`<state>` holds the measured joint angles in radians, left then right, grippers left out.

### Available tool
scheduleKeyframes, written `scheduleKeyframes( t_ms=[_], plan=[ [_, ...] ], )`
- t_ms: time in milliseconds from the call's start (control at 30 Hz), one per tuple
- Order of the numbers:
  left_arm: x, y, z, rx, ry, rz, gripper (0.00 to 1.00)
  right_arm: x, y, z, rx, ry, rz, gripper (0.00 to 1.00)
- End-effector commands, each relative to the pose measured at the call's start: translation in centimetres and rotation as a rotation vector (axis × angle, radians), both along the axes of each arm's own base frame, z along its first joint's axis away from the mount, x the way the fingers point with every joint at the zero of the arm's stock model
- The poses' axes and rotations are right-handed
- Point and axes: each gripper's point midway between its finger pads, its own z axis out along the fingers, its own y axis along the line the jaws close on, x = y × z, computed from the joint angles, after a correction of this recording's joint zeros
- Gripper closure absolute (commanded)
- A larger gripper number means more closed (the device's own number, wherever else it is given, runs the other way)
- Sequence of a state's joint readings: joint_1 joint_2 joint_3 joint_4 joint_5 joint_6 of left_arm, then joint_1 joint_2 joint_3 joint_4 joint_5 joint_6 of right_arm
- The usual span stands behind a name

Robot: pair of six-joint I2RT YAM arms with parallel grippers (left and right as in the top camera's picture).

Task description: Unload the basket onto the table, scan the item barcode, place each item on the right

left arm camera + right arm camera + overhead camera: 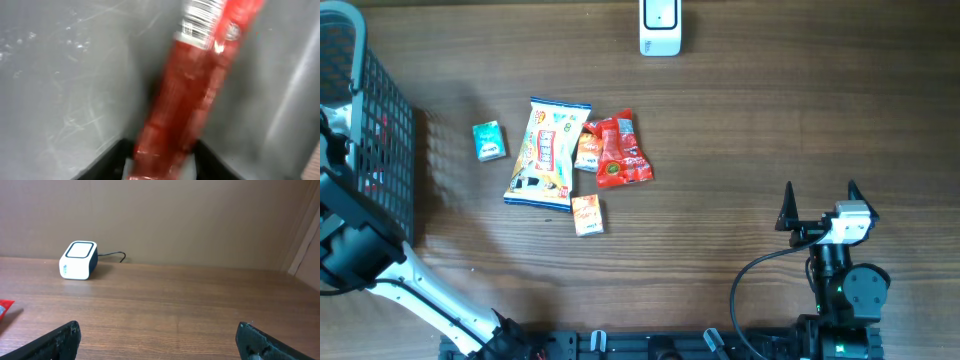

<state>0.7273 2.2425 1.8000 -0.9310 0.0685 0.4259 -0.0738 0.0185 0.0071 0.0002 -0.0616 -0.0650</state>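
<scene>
Above the table, the left arm [360,240] reaches to the basket [380,160], the right gripper [820,208] parked wide apart; at the left wrist, the left gripper [162,150] flanks the red packet [195,90], presumably for lifting, whether clamped I cannot tell; from the right wrist, the scanner [78,260] waits ahead.

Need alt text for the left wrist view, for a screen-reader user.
A blurred red packet, with a white barcode near its far end, runs up from between the two dark fingers of the left gripper, against a scratched grey surface. Whether the fingers are actually clamping the packet cannot be told.
</scene>
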Motion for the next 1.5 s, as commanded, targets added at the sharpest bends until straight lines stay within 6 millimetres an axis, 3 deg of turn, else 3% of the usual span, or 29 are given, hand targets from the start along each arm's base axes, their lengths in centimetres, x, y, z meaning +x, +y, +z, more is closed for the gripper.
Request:
scheduleKeyframes(
  t_ms=[0, 67, 233, 400, 567, 600, 667, 833, 1000, 1167, 1300, 1467],
  plan=[
    [-1.2, 0.7, -1.7, 0.03, 0.081, 0.014, 0.85, 0.0, -0.3, 0.0, 0.014, -0.004, -0.015, 0.0],
    [-1.1, 0.8, -1.7, 0.028, 0.075, 0.041, 0.96, 0.0, -0.3, 0.0, 0.014, -0.004, -0.015, 0.0],
    [-0.7, 1.0, -1.5, 0.031, 0.051, 0.113, 0.96, 0.0, -0.3, 0.0, 0.014, -0.004, -0.015, 0.0],
    [0.7, 2.4, 1.5, 0.064, -0.04, 0.239, 0.96, 0.0, -0.3, 0.0, 0.014, -0.004, -0.015, 0.0],
    [1.9, 3.5, 8.6, 0.135, -0.185, 0.314, 0.96, 0.0, -0.3, 0.0, 0.014, -0.004, -0.015, 0.0],
    [2.0, 3.5, 12.6, 0.177, -0.26, 0.327, 0.96, 0.0, -0.3, 0.0, 0.014, -0.004, -0.015, 0.0],
    [1.8, 3.4, 15.6, 0.201, -0.32, 0.354, 0.96, 0.0, -0.3, 0.0, 0.014, -0.004, -0.015, 0.0],
    [0.3, 1.8, 26.4, 0.26, -0.568, 0.478, 0.96, 0.0, -0.3, 0.0, 0.014, -0.004, -0.015, 0.0],
    [-1.0, -2.9, 34.8, 0.129, -0.83, 0.52, 0.96, 0.0, -0.3, 0.0, 0.014, -0.004, -0.015, 0.0],
    [-0.1, -10.7, 38.7, -0.207, -0.966, 0.402, 0.96, 0.0, -0.3, 0.0, 0.014, -0.004, -0.015, 0.0],
    [1.4, -17.1, 36.9, -0.378, -0.859, 0.279, 0.96, 0.0, -0.3, 0.0, 0.014, -0.004, -0.015, 0.0],
    [3.2, -27.1, 30.1, -0.442, -0.606, 0.015, 0.96, 0.0, -0.3, 0.0, 0.014, -0.004, -0.015, 0.0]
  ],
)
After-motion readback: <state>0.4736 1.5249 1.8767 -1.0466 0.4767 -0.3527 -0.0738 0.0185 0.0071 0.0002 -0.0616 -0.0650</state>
